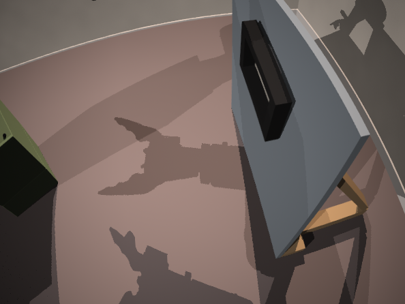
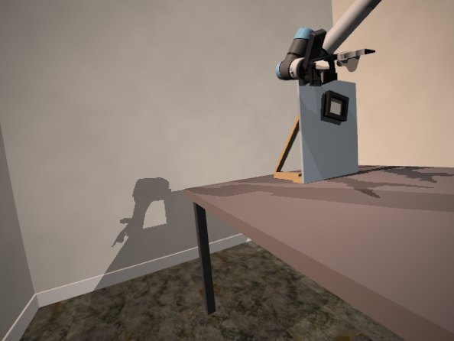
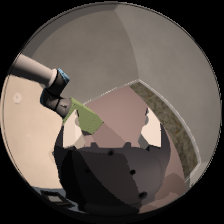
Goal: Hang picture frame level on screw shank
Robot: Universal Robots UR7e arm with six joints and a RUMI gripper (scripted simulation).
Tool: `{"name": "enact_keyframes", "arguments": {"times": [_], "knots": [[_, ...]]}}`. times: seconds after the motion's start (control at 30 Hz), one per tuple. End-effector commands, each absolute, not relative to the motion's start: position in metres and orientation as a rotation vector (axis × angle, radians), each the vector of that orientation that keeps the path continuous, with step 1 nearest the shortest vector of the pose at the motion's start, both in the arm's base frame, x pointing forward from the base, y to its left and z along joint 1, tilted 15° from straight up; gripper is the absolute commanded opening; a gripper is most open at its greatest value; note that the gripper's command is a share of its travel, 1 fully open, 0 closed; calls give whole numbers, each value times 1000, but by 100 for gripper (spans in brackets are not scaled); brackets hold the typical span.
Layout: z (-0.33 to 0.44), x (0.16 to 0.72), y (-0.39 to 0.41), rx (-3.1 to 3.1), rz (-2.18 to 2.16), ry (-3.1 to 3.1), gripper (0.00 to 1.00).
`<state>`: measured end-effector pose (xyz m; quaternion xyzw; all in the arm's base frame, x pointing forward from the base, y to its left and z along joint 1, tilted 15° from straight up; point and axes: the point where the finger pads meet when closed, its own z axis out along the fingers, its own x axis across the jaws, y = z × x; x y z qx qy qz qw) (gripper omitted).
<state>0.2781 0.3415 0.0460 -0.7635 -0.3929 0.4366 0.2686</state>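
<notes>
The black picture frame [image 1: 267,68] [image 2: 345,110] is against the upper front of the grey-blue board [image 1: 273,170] [image 2: 329,153], free of the gripper. In the exterior view it looks tilted, its right side lower than its left. The screw is hidden, so I cannot tell whether the frame sits on the shank or the head. My gripper [image 2: 363,61] [image 3: 111,109] is open and empty. It is above the board's top edge, higher than the frame, with its fingers spread and pointing away from the board. The frame shows small at the wrist view's lower left.
A green block [image 1: 25,146] [image 3: 87,117] stands on the pinkish table [image 1: 85,211] [image 2: 344,245], opposite the board's face. A wooden brace [image 1: 337,215] [image 2: 287,145] supports the board from behind. The arm [image 2: 351,23] reaches in above the board.
</notes>
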Motion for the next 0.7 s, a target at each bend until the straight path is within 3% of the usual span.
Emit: {"name": "enact_keyframes", "arguments": {"times": [0.0,0.67], "knots": [[53,267,332,-2049,1243,-954,100],[92,224,301,-1933,1529,-476,100]]}}
